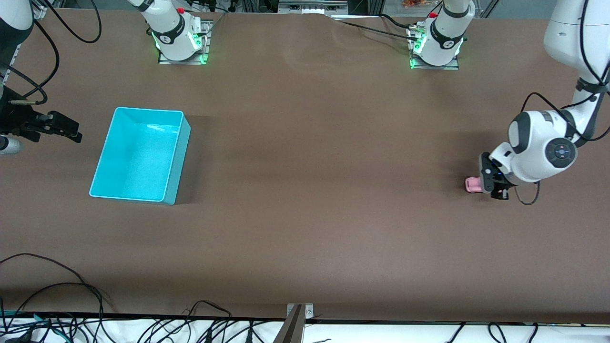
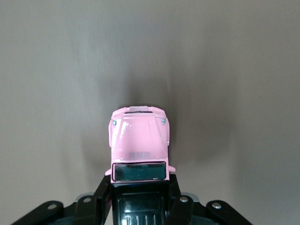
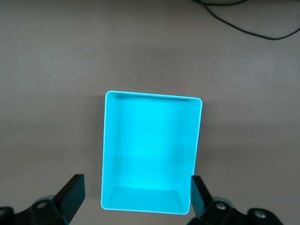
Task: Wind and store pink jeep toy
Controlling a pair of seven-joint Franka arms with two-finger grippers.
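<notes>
Right gripper (image 1: 71, 131) up over the tabletop's edge at the right arm's end, fingers (image 3: 72, 194) spread wide with nothing between them, waiting. Just beside it, toward the middle, turquoise bin (image 1: 143, 155) standing upright on the brown tabletop (image 1: 305, 200), mouth up, nothing inside, long axis running from the robots' edge toward the camera's edge, slightly skewed; seen whole from the right wrist view (image 3: 151, 152). Wide bare tabletop across the middle, from the bin to the left arm's end, and along the whole camera edge. Near the left arm's end, about midway between the robots' edge and the camera's edge, pink jeep toy (image 1: 472, 185) low at the tabletop, clamped at its black roofed rear by the left gripper (image 1: 487, 181), fingers (image 2: 180, 206) pressed on either flank. Long axis along the table's length, hood (image 2: 139, 136) pointing toward the bin and the right arm's end, rear tucked into the gripper. Whether wheels touch the surface: cannot tell. Open tabletop ahead of the hood and all around it.
</notes>
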